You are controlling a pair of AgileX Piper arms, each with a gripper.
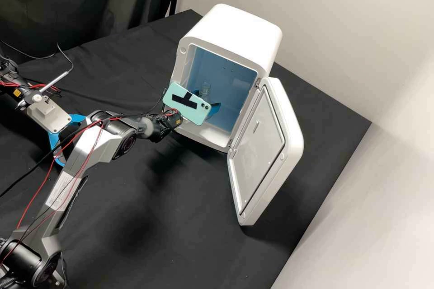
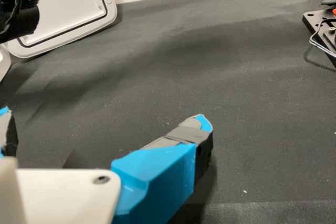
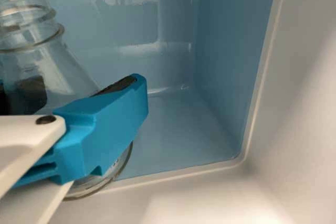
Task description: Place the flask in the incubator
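- The right gripper (image 3: 73, 90) is squeezing the glass flask (image 3: 47, 59) inside the incubator (image 1: 235, 31).
- The left gripper (image 2: 102, 121) is holding its fingers wide apart, empty, over the bench (image 2: 236, 77).

Right tool (image 3: 73, 90) clamped, left tool (image 2: 102, 121) spread

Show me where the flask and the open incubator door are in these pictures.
flask (image 3: 48, 62): right wrist view, on its glass shoulder.
incubator door (image 1: 261, 139): high view, on its inner panel.
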